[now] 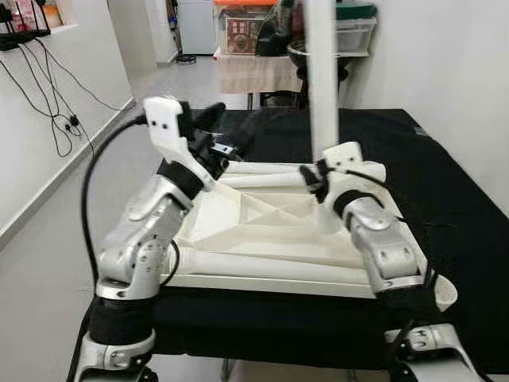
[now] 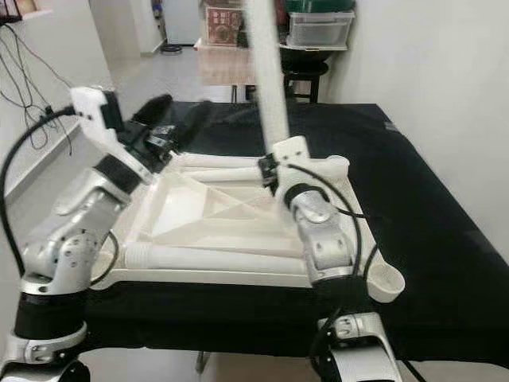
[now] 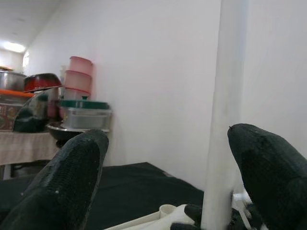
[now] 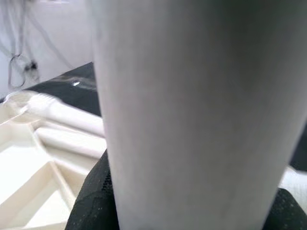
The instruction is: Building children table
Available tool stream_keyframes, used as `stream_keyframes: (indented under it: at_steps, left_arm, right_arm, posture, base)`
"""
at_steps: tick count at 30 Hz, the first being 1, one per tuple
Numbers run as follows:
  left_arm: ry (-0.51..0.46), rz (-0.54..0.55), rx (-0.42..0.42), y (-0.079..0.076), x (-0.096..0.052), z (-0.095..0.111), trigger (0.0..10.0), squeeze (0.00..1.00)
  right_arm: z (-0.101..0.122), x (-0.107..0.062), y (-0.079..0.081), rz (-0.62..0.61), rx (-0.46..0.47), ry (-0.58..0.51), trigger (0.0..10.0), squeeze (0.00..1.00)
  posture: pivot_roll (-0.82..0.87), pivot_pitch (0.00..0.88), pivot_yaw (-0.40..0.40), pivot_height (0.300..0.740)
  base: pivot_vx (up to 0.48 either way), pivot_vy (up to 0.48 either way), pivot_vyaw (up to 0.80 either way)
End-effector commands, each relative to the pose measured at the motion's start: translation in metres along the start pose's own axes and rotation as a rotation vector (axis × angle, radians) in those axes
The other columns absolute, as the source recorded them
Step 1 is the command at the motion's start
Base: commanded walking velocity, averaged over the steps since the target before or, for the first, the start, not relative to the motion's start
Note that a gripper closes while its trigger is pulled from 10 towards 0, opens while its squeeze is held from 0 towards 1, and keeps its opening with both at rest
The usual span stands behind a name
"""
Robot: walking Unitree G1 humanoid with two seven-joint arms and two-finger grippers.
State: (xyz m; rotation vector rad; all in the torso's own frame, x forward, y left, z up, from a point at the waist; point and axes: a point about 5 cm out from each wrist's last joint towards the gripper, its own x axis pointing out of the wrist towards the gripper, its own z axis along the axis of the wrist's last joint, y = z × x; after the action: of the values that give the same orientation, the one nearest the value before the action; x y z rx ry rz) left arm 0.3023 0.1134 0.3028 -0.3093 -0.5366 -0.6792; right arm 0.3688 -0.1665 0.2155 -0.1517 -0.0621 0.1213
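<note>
A white children's table top (image 1: 262,231) lies upside down on the black-covered table (image 1: 445,183). One white leg (image 1: 322,79) is upright in the air over its right part, and my right gripper (image 1: 314,179) is shut on the leg's lower end. In the right wrist view the leg (image 4: 192,105) is close up between the black fingers (image 4: 91,201). My left gripper (image 2: 171,115) is open, raised over the far left part of the top, pointing toward the leg (image 3: 223,120). Three more white legs (image 2: 215,259) lie loose on the top.
An empty corner socket (image 2: 386,280) sticks out at the near right. A white wall runs along the right. Behind stands a table with stacked containers (image 1: 254,40). Cables (image 1: 48,111) hang on the left wall above open floor.
</note>
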Motion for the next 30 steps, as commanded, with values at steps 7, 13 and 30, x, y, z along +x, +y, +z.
stream_keyframes:
  at_steps: [7,13,30]
  left_arm:
    - [0.104,0.150,0.023,0.026,-0.024,-0.022,10.0,0.00]
    - [0.232,0.209,0.001,0.024,-0.045,-0.059,10.0,0.00]
    - [0.346,0.043,-0.113,-0.015,-0.065,-0.090,10.0,0.00]
  right_arm:
    - [0.016,-0.007,-0.019,0.038,0.219,-0.107,10.0,0.00]
    - [0.023,-0.024,-0.010,0.206,0.223,-0.195,10.0,0.00]
    - [0.016,-0.080,0.021,0.722,0.142,-0.205,10.0,0.00]
  posture:
    - [-0.08,0.000,0.013,0.740]
    - [-0.08,0.000,0.013,0.740]
    - [-0.10,0.000,0.020,0.740]
  base:
    - [0.000,0.000,0.00]
    - [0.000,0.000,0.00]
    - [0.000,-0.337,0.00]
